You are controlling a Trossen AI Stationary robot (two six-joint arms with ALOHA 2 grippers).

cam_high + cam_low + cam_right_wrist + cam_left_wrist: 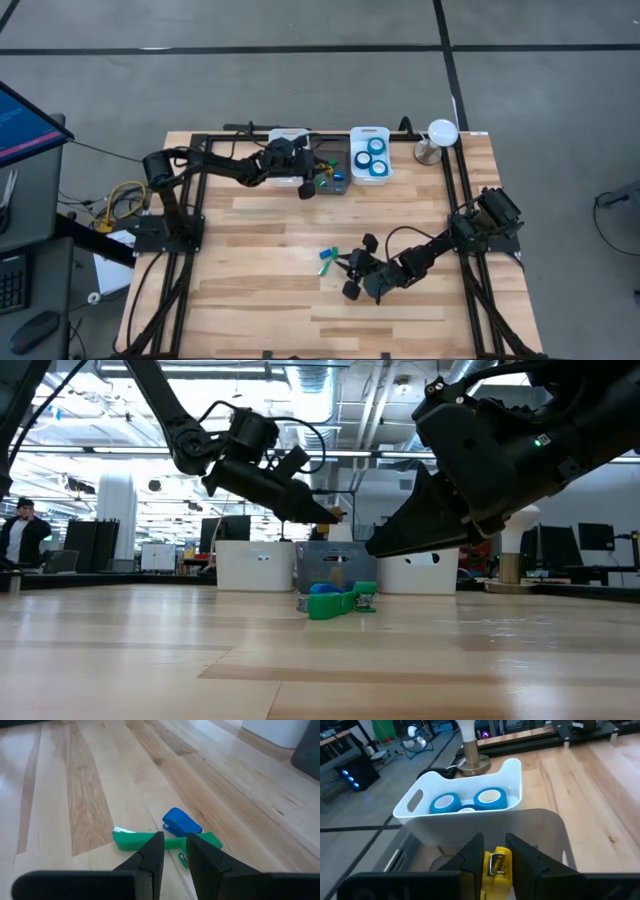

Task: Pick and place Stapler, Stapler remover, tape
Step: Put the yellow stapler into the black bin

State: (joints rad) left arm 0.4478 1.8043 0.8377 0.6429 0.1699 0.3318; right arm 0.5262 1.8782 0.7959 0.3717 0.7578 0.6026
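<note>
The wooden table (260,300) is carrying three bins at its far edge, and the white bin (465,822), just beyond the left gripper (492,862), is already holding blue tape (490,799) rolls. That gripper is hovering over the grey bin (545,827), its fingers clamped on a yellow stapler remover (496,867). The right gripper (172,855) is hanging low with its fingers only narrowly parted and holding nothing, directly above the green stapler (145,841), which is touching a small blue stapler (181,822) remover. Both look like light, rigid, slick plastic, so gripping across the green body's narrow middle seems safest.
</note>
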